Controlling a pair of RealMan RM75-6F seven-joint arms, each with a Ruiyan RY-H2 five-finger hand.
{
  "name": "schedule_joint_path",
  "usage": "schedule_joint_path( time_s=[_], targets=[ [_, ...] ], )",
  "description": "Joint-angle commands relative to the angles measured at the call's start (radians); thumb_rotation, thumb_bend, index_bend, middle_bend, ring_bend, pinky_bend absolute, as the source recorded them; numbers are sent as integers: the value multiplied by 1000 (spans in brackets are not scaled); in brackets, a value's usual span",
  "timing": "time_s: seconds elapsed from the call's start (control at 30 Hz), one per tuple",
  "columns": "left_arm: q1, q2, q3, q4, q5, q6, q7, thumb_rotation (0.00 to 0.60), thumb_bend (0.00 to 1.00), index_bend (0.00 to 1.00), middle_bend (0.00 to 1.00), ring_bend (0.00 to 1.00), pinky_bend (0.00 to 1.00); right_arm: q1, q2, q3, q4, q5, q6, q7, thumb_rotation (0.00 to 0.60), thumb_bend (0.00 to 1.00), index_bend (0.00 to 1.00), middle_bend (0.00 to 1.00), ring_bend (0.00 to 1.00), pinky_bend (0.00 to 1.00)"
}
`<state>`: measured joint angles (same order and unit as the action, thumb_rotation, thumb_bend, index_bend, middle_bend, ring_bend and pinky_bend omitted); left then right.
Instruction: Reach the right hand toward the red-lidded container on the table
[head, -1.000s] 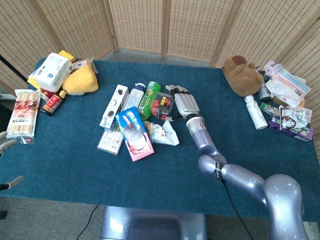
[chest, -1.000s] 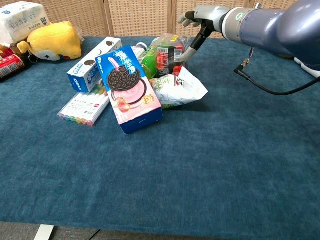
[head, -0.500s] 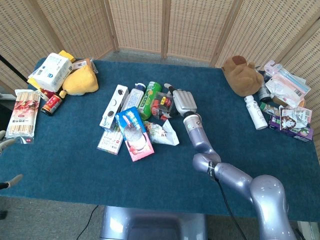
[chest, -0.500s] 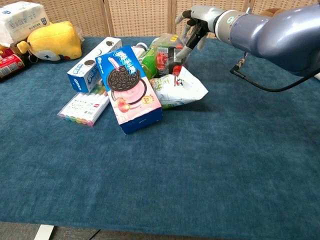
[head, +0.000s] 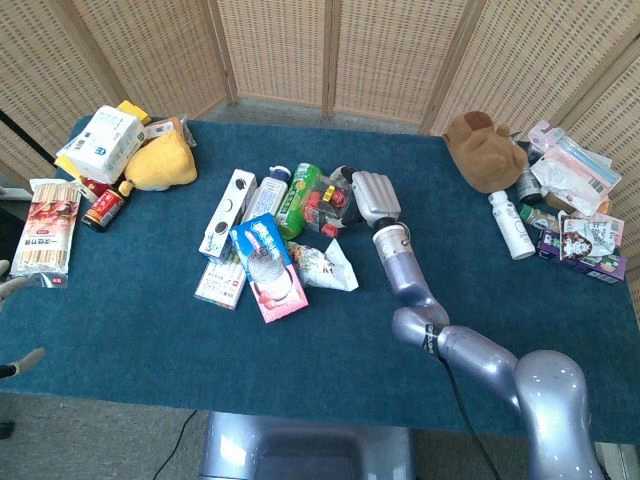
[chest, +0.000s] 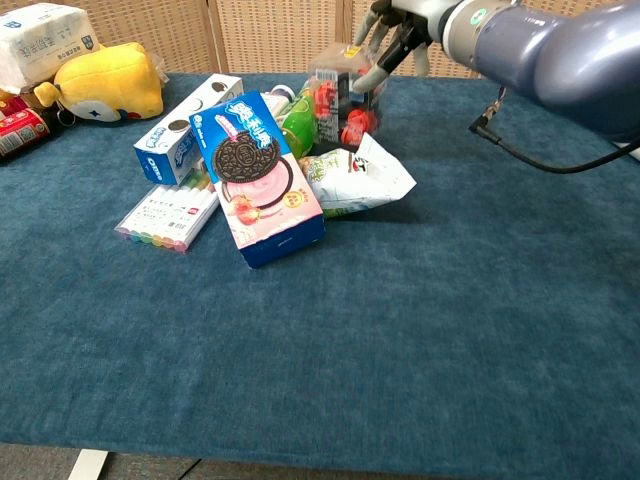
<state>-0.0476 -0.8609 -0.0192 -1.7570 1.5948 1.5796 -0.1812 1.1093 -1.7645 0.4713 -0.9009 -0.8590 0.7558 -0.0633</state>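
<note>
Head view: the right hand (head: 366, 194) sits just above the frame's centre, its fingers wrapped around the red-lidded container (head: 328, 207), beside the green can (head: 299, 200). The left hand (head: 12, 285) shows at the left edge; it is open

Chest view: top centre, the right hand (chest: 398, 30) grips the container (chest: 340, 98), tilted above the snack bag (chest: 355, 177), near the cookie box (chest: 258, 177)

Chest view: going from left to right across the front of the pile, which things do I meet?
Pack of coloured pens → pink Oreo box → white snack bag.
</note>
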Motion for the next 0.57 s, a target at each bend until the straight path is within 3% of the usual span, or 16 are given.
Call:
schedule_joint_path(
  time_s=[0.03, 0.33, 0.57],
  targets=[
    [0, 1, 1, 0, 2, -1, -3, 600, 0, 187, 0, 0, 0, -29, 74, 21, -97, 6, 45, -28, 600, 146, 421, 719, 647, 769],
    [-4, 7, 2, 1, 13, -4, -30, 600, 0, 187, 0, 0, 0, -83, 267, 71, -373, 83, 146, -141, 600, 149, 421, 719, 647, 770],
    [-11, 8, 3, 4, 17, -15, -43, 600, 0, 187, 0, 0, 0, -101, 375, 96, -511, 150, 192, -202, 600, 149, 422, 719, 646, 770]
  ],
)
